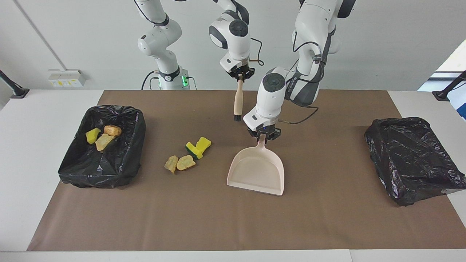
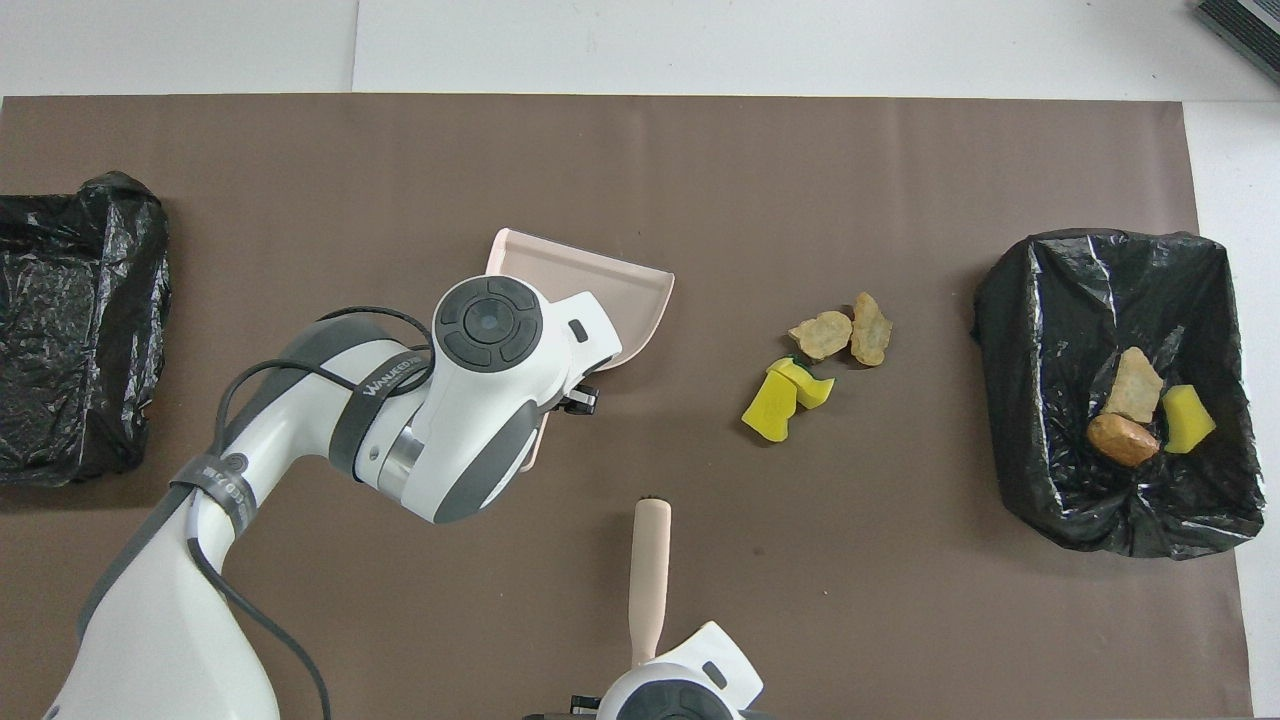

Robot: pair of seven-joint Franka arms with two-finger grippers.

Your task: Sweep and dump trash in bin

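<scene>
Left gripper [image 1: 263, 137] clamps dustpan [image 1: 256, 173] handle | right gripper [image 1: 240, 77] clamps brush [image 1: 237, 102] | trash [image 1: 187, 154] beside dustpan

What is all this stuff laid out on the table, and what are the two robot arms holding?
Mat: one, brown, covering the tabletop.
Bin with trash: one, black-lined, at the right arm's end of the table.
Trash in bin: three, yellow and golden-brown.
Trash on mat: four, two yellow sponge bits and two golden-brown pieces, between that bin and the dustpan.
Second bin: one, black-lined, at the left arm's end; nothing shows in it.
Dustpan: one, beige-pink, mid-mat, tilted.
Brush: one, beige handle, hanging in the air.
Left hand: shut on the dustpan's handle.
Right hand: shut on the brush's top.
</scene>
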